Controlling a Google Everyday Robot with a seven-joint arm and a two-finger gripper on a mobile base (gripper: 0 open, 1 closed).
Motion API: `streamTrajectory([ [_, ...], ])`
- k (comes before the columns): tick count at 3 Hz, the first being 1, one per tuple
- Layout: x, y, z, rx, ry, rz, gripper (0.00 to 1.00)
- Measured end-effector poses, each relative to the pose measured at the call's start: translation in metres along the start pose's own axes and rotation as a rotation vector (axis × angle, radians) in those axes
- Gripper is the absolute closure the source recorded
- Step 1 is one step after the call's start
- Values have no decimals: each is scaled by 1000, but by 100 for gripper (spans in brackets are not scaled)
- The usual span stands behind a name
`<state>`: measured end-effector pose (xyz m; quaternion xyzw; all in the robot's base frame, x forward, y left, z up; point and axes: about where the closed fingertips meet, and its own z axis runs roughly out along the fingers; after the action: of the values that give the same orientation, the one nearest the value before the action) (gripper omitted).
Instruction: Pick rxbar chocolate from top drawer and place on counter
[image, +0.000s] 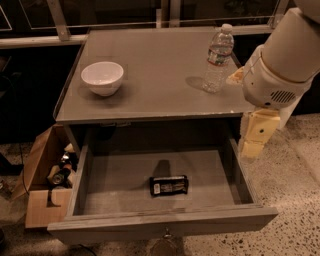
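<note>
The rxbar chocolate is a flat black bar with a white label patch at its left end. It lies flat on the bottom of the open top drawer, near the middle and towards the front. The counter is the grey top above the drawer. My arm's white body hangs over the counter's right edge. The cream-coloured gripper points down just outside the drawer's right wall, to the right of the bar and apart from it.
A white bowl stands on the counter's left side. A clear water bottle stands at the counter's right, close to my arm. A cardboard box with several items sits on the floor left of the drawer.
</note>
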<state>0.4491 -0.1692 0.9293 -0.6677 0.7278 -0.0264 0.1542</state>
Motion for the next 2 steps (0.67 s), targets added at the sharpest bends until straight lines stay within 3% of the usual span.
streamTrajectory([
  [1,0,0,0,0,0,0,0],
  [2,-8,-1,34,-13,27,-36,0],
])
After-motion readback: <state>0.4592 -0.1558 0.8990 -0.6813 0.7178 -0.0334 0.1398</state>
